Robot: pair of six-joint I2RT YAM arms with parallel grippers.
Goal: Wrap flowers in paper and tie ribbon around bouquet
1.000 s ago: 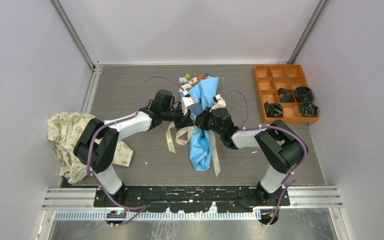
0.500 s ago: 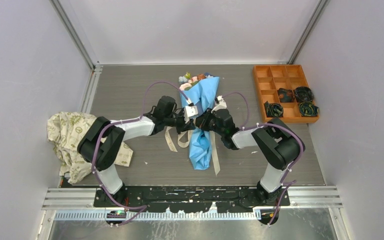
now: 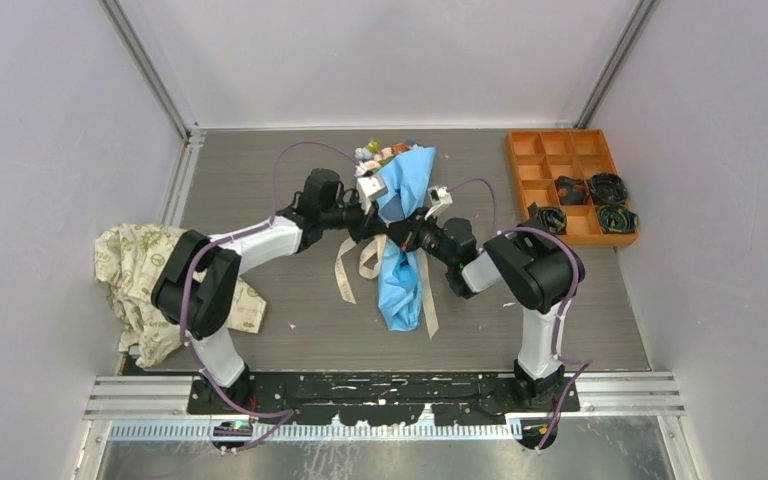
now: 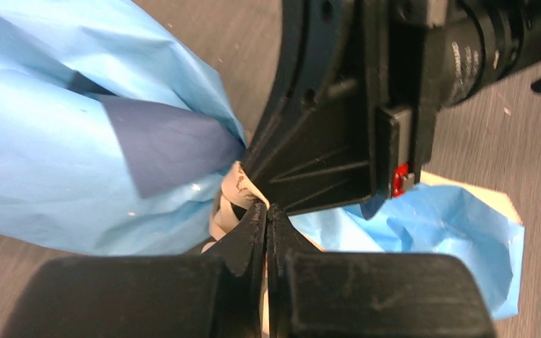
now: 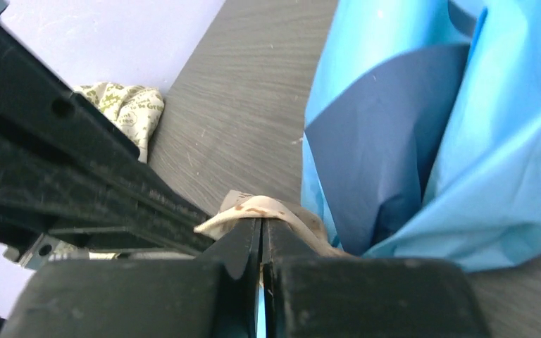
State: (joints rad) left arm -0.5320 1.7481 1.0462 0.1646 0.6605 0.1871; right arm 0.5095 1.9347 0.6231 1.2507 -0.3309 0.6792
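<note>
Left gripper (image 3: 383,230) and right gripper (image 3: 406,236) are meeting tip to tip over the bouquet (image 3: 400,285), ribbon (image 3: 343,280) trailing nearward from their fingers.

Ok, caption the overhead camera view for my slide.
Mid-tie: left claw and right claw pinch the beige ribbon at the waist of the blue paper bouquet.
</note>
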